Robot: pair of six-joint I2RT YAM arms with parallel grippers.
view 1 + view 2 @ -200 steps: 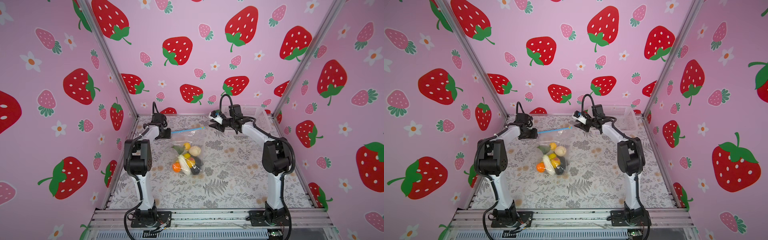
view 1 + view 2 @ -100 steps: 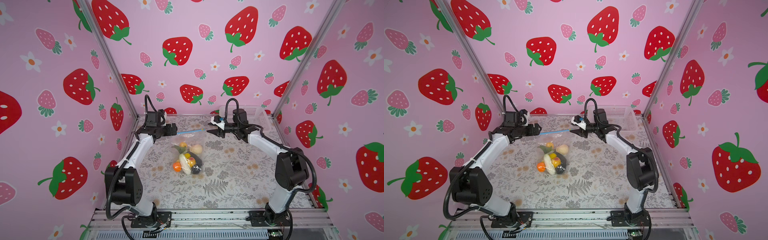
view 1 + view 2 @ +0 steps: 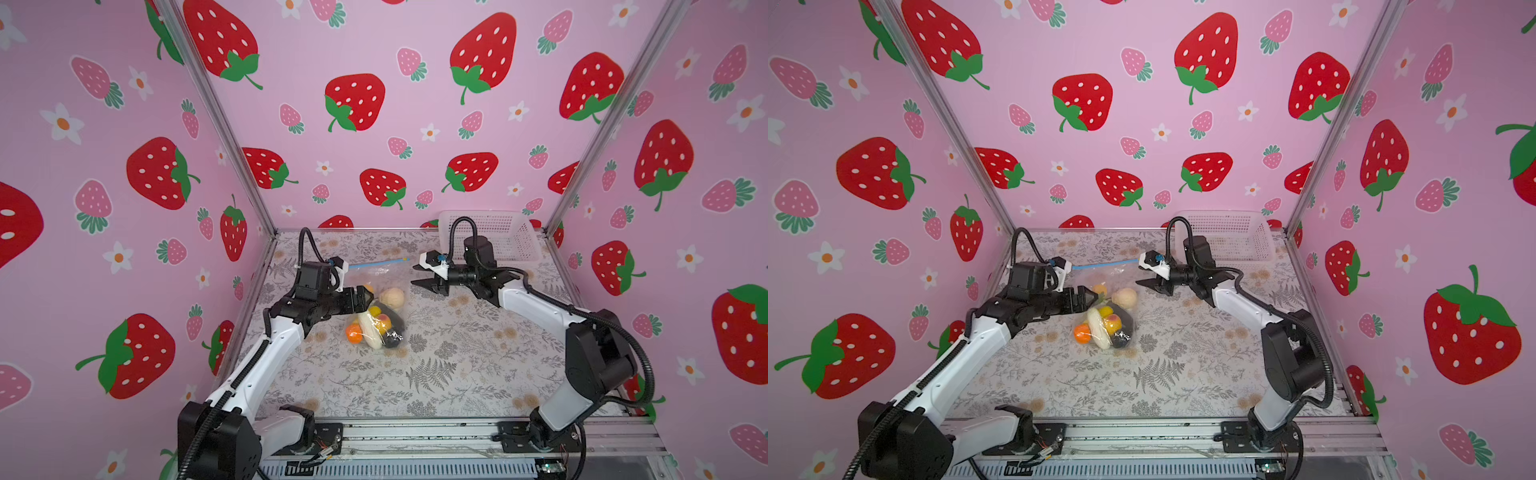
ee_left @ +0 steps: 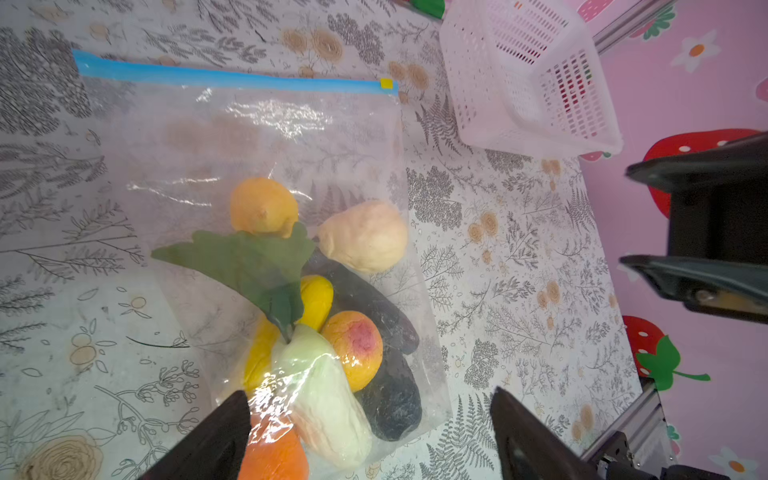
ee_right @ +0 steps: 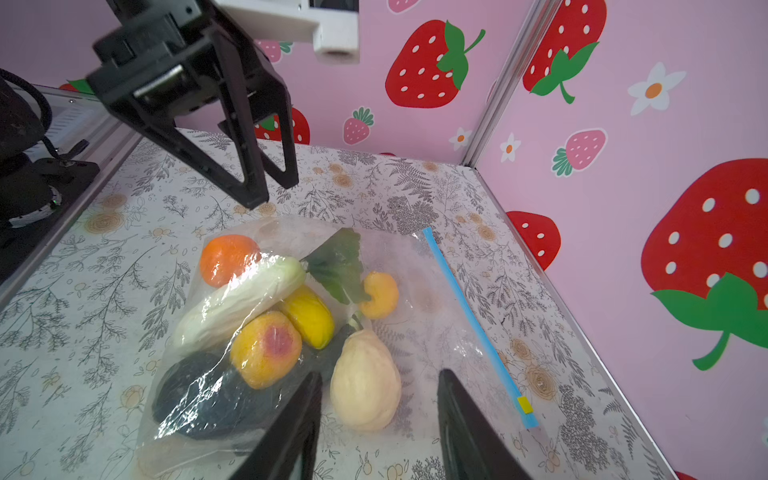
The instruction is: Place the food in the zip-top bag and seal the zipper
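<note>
Zip-top bag [image 3: 386, 276] under left gripper [image 3: 370, 298], just beside right gripper [image 3: 417, 286] — both spread, empty.

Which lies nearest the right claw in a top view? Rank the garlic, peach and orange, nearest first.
1. Garlic: at the right edge of the zip-top bag, just left of the right claw.
2. Peach: in the bag's middle, nearer the front.
3. Orange: at the bag's front-left corner.

Bright, even, soft light; glare streaks the zip-top bag [image 4: 274, 116]; wide-angle bending at top-view edges.
</note>
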